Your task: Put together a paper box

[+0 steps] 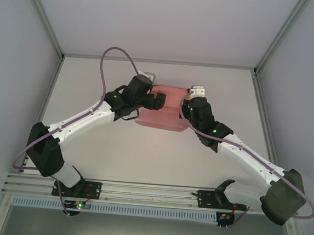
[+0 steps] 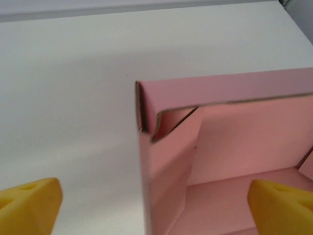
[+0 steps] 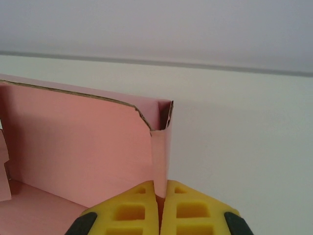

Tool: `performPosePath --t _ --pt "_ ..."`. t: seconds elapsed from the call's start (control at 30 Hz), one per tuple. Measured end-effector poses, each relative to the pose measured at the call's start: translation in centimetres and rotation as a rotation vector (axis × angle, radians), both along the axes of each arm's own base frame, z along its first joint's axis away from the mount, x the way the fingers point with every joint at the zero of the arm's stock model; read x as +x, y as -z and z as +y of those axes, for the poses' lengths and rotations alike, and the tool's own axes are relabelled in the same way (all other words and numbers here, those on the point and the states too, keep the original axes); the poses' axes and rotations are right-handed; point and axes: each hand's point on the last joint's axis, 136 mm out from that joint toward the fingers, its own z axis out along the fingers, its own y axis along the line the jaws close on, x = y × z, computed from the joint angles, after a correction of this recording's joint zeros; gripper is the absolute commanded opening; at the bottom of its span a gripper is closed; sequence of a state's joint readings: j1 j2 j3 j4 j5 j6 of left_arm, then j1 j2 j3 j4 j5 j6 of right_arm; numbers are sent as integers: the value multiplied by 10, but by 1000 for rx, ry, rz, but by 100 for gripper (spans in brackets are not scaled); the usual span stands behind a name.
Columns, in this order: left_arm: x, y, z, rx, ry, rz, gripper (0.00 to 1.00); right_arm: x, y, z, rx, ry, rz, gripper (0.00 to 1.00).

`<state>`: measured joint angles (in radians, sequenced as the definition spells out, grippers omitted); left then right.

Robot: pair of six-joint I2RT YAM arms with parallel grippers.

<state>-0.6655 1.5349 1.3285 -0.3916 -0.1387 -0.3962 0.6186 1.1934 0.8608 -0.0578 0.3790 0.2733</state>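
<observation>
Only the right gripper (image 3: 161, 208) clamps the paper box (image 1: 158, 117)

Nearer than the box, bare table (image 1: 142, 160) lies between the two arms. At the box's left wall the left gripper (image 1: 154, 101) stands with its yellow fingers (image 2: 29, 205) spread wide, one outside that wall and the other over the box's pink floor. At the box's right wall the right gripper is pressed together on the upright card, pinching the wall's edge. The box sits open-topped, walls raised. Beyond the box the table runs to the back wall (image 1: 165, 25).
</observation>
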Motion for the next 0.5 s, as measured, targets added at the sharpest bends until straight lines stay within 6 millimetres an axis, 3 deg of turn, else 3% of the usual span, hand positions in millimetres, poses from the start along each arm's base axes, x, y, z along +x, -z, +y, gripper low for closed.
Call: performPosePath --t 0.13,0.23,0.43,0.5 --pt "-1 0 5 20 -7 -2 100 5 11 -9 13 13 47 0" --pt "-1 0 6 26 -12 -4 93 3 13 -4 29 -13 60 0" --pt "2 3 14 4 -22 29 56 -1 4 0 56 -44 46 0" --pt "4 4 16 -20 -19 42 53 -3 -3 1 69 -56 29 0"
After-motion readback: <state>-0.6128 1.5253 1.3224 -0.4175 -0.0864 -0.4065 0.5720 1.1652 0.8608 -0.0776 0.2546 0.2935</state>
